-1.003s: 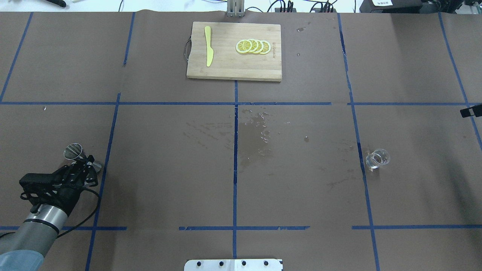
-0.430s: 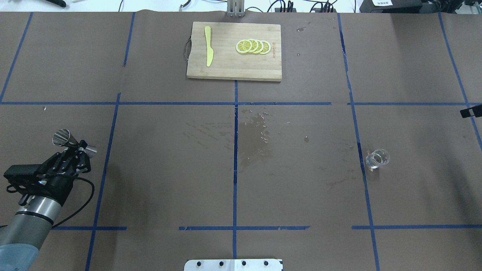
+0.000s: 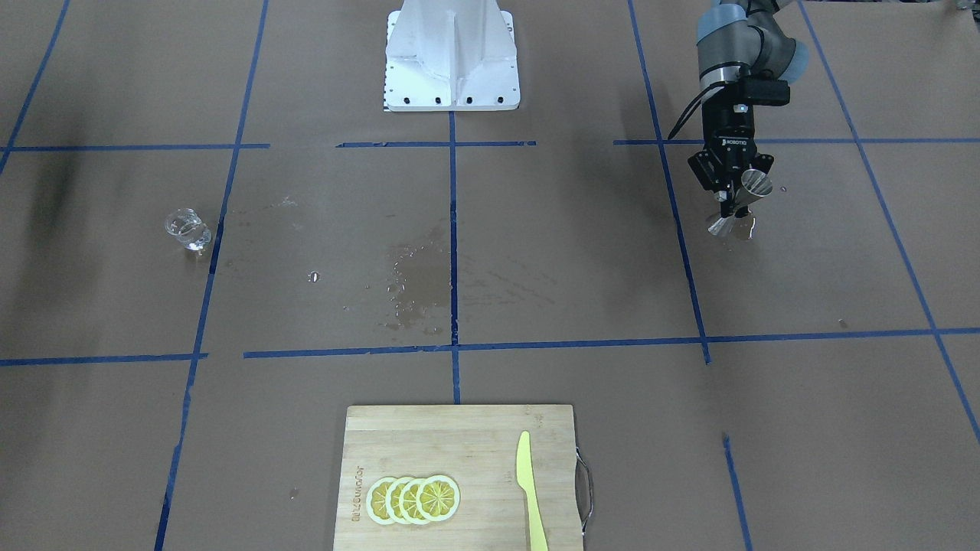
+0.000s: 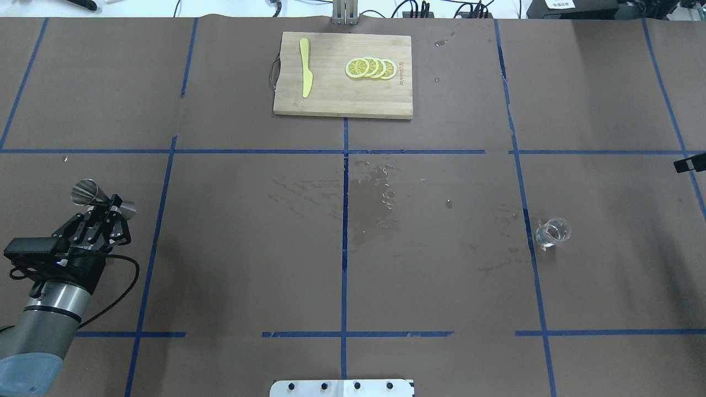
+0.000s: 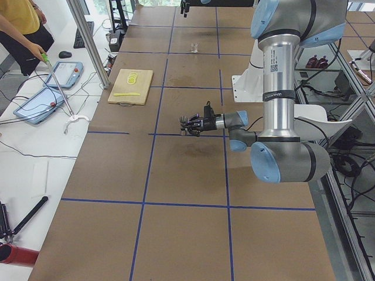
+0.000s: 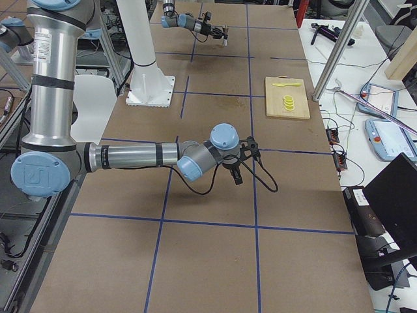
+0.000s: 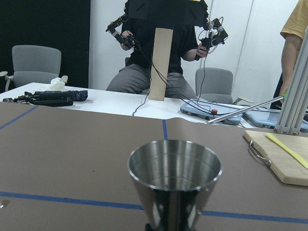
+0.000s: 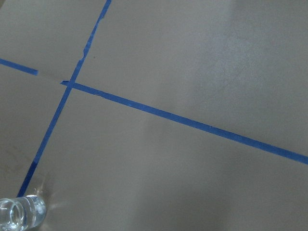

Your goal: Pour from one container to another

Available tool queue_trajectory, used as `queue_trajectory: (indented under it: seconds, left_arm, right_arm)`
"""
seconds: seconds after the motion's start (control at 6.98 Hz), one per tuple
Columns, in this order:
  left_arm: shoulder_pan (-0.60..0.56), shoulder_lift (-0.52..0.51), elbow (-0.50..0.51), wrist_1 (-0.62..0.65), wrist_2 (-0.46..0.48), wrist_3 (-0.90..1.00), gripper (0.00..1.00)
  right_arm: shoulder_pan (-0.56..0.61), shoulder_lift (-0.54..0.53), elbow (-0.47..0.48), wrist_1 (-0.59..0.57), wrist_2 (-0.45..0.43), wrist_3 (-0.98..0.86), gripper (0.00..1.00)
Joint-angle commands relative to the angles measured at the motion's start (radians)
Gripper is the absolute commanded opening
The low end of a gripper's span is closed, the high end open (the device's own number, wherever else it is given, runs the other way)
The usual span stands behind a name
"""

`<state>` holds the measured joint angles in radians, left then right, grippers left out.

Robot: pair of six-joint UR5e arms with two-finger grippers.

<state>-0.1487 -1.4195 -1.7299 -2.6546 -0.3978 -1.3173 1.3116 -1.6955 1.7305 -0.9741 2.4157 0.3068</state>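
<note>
The left pincer (image 4: 109, 206) is closed on the waist of a small silvery steel jigger (image 4: 101, 199) shaped like two cones joined tip to tip. In the overhead view this sits at the left edge of the frame, about halfway down. In the front-facing view the same pincer (image 3: 736, 200) and jigger (image 3: 741, 200) are in the upper right. The view from the bench's left end shows them held above the brown paper-covered bench (image 4: 248, 248), with a shadow beneath. In the left wrist view the jigger (image 7: 174, 175) fills the lower middle of the frame, its wide round mouth facing up.

The small clear glass cup with a pouring lip (image 4: 552, 231) stands alone on the bench at the right of the overhead view, just beside a blue tape line (image 4: 529, 231) and well apart from the jigger. The right wrist view catches it in the lower left corner (image 8: 21, 212).

The right pincer (image 6: 236, 175) hangs point-down over the bench in the middle of the view from the bench's right end. It is open.

At the top centre of the overhead view lies a pale wooden cutting board (image 4: 331, 96). It carries a row of overlapping yellow lemon slices (image 4: 370, 68) and a flat yellow plastic knife (image 4: 305, 67). A wet, darker patch (image 4: 369, 215) marks the paper in the middle of the frame.
</note>
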Motion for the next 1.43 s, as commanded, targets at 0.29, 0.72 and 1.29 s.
queue_trajectory:
  seconds: [0.29, 0.72, 1.29]
  left_arm:
    - [0.0, -0.033, 0.02, -0.004, 0.004, 0.013, 0.0]
    - [0.0, -0.103, 0.027, -0.002, 0.005, 0.021, 0.0]
    - [0.005, -0.299, 0.041, 0.002, 0.002, 0.272, 0.0]
  right_arm:
    - [0.0, 0.002, -0.005, 0.0, -0.001, 0.0, 1.0]
    - [-0.037, 0.017, 0.0, 0.001, -0.048, 0.005, 1.0]
    - [-0.313, 0.04, 0.133, 0.146, -0.294, 0.404, 1.0]
